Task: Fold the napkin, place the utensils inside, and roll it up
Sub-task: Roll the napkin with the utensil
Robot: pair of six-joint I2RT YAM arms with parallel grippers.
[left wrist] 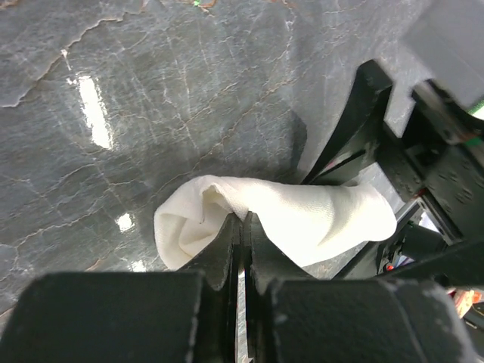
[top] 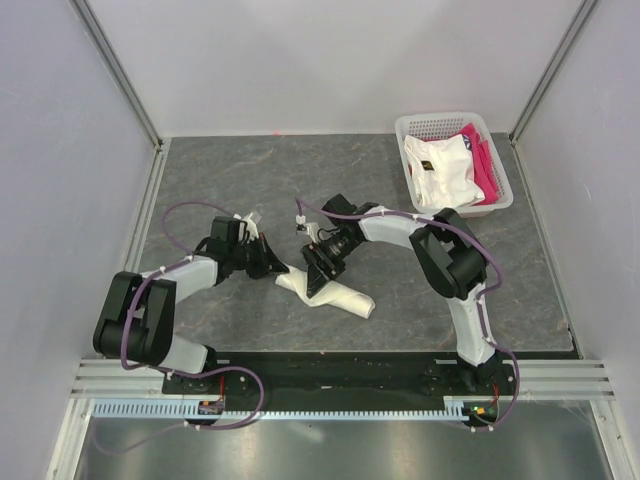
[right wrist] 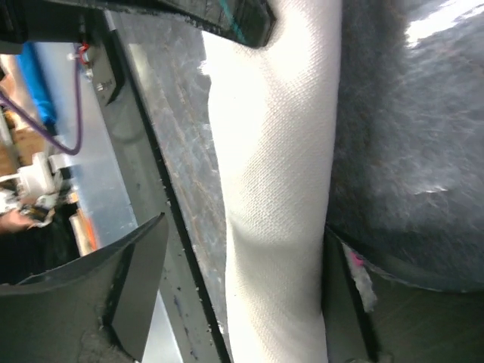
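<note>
One rolled napkin (left wrist: pixel 302 219) lies inside the spread right hand (right wrist: pixel 238 302) (left hand (left wrist: pixel 242 227) pinches its end, tips together)

Between the fingers of the right gripper (right wrist: pixel 238 257), the napkin (right wrist: pixel 276 174) runs off the lower edge, its rolled inside hidden.

Napkin (top: pixel 335 293) on table (top: pixel 250 170), btwn L hand (top: pixel 270 265), R hand (top: pixel 322 270)

The left arm (top: pixel 185 272) and right arm (top: pixel 400 226) bend inward, wrists low and close together. The left gripper (left wrist: pixel 242 221) has its fingers pressed tight together. The right gripper (right wrist: pixel 240 261) holds its jaws wide apart.
</note>
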